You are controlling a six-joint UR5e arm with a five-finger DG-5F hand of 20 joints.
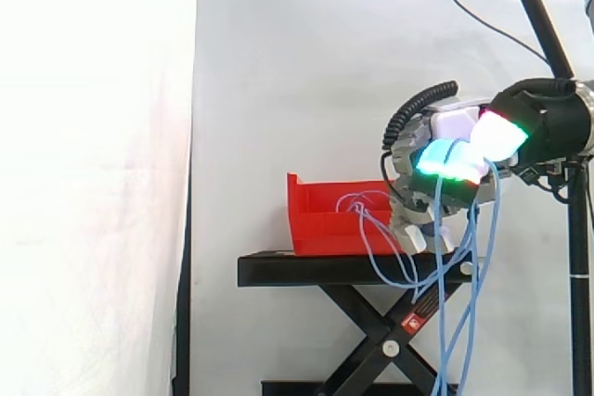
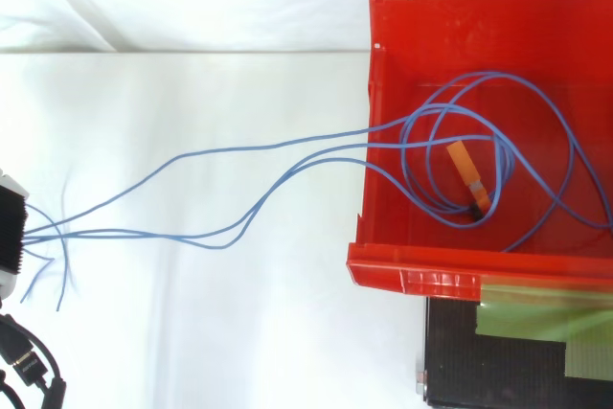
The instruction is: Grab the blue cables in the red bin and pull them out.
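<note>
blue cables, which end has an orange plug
The one lying inside the red bin carries the orange plug; the loose ends beside the hand are bare blue.

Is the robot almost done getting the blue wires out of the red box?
Partly. The hand grips the blue cables, and long strands already stretch outside the red bin. Several loops, with an orange piece, lie inside the bin, so more pulling is left.
</note>
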